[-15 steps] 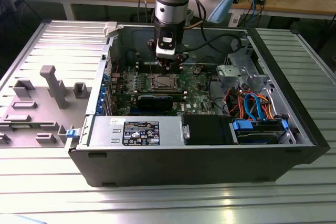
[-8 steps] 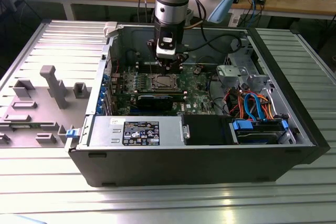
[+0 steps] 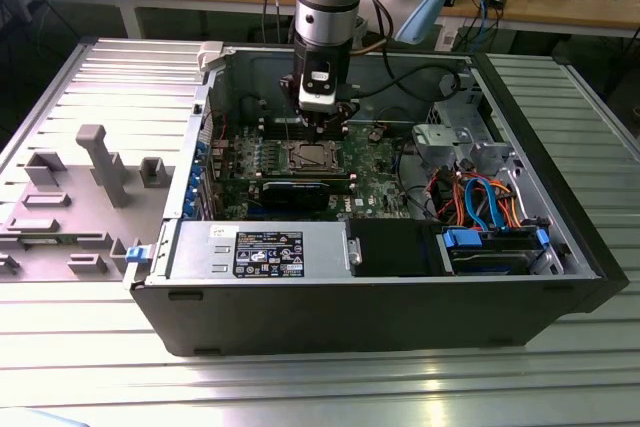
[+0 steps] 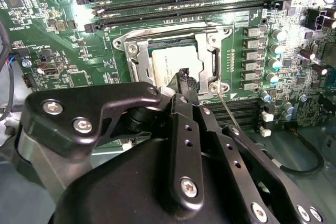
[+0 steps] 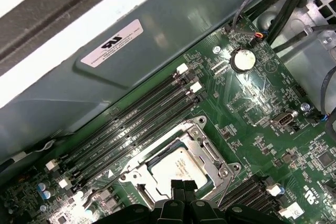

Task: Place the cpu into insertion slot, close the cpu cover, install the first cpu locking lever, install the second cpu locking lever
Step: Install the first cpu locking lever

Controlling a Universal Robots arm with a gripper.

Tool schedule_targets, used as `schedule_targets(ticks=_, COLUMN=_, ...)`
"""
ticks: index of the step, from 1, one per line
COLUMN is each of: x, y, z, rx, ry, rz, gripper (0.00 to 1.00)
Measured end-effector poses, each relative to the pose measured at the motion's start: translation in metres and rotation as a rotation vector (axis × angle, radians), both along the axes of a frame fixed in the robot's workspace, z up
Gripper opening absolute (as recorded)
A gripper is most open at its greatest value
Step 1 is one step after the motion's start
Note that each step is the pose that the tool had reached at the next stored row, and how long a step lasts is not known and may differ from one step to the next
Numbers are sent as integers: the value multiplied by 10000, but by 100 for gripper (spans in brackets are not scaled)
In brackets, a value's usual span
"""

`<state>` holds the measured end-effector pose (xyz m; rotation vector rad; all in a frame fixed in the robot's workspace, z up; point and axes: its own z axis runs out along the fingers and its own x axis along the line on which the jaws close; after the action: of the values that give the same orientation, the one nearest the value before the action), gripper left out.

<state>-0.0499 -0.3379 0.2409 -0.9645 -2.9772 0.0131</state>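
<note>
cpu (image 4: 170, 64) — flat, top up, in insertion slot (image 4: 137, 64) | claw (image 5: 184, 186) closed above

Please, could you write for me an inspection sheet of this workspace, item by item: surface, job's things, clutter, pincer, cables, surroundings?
Surface: slatted metal table carrying an open computer case.
Job's things: the cpu sits in the insertion slot. The cpu cover lies flat around it. A thin lever rod runs out from one socket corner; whether it is latched cannot be told.
Clutter: grey fixture blocks on the table, at the exterior view's left.
Pincer: the pincer is low over the cpu's edge, near that same corner.
Cables: orange and blue cables inside the case, at the exterior view's right.
Surroundings: a workbench behind, with loose wires on it.
</note>
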Motion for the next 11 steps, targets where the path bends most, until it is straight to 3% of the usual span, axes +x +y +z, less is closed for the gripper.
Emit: schedule_targets(ticks=11, x=0, y=0, z=0, rx=0, ry=-1, rz=339, gripper=11)
